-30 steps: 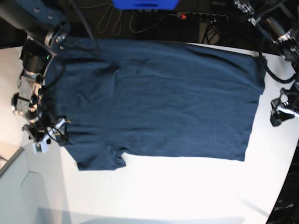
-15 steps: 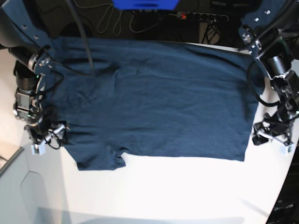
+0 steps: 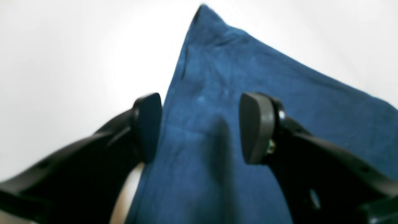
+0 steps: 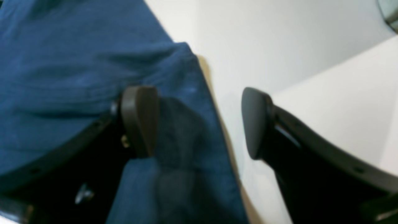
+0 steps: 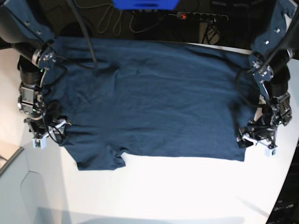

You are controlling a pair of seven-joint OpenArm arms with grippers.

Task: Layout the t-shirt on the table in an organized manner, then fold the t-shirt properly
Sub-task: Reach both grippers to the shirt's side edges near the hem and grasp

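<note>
Navy-blue cotton, the t-shirt (image 5: 154, 98) lies spread flat on the white tabletop (image 5: 177, 191), long axis running side to side in the base view. A sleeve (image 5: 98, 158) sticks out toward the near edge on that view's left, and the straight hem is on the right. The left pincer (image 5: 256, 141) sits at the near hem corner, jaws wide, one finger over bare tabletop and the other over cloth, so the shirt's edge runs between them. The right pincer (image 5: 46, 135) is at the opposite side by the sleeve, also spread wide, straddling the fabric edge. Neither has pinched anything. No label or writing is readable anywhere.
</note>
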